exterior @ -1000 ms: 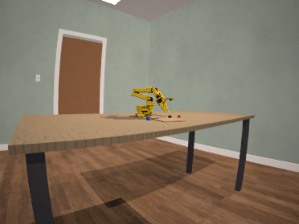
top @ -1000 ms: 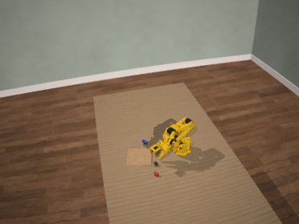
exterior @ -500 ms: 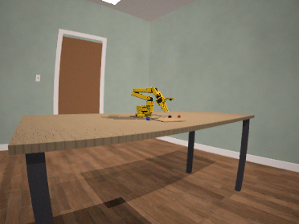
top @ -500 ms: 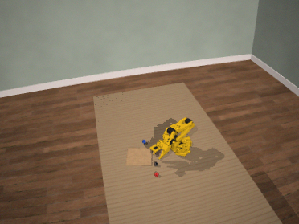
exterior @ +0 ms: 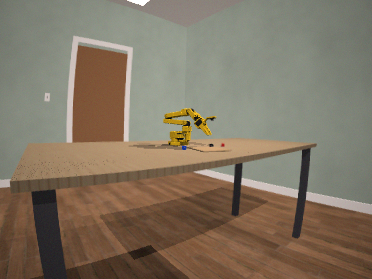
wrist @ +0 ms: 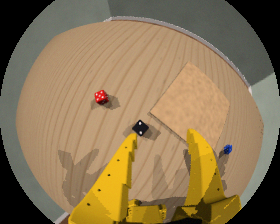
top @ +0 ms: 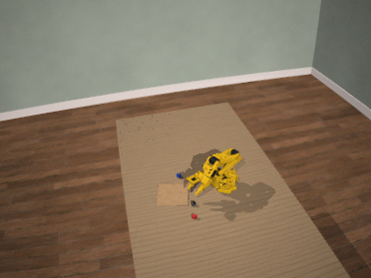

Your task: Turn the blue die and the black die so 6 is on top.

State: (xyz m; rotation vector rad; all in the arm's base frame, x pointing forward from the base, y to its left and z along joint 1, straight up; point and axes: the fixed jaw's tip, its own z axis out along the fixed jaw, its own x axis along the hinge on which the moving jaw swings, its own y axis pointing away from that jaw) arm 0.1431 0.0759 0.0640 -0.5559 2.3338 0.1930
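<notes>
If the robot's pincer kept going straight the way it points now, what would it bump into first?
Probably the tabletop, between the black die and the mat, though depth is unclear and it might clip either.

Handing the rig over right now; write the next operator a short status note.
Gripper: open, raised above the table, nothing between its fingers.
Black die: off the mat, two pips up.
Blue die: off the mat, top number unreadable.
Red die: off the mat.
Done: neither die placed.
Left: black and blue to six, onto the mat; release, withdraw.
</notes>
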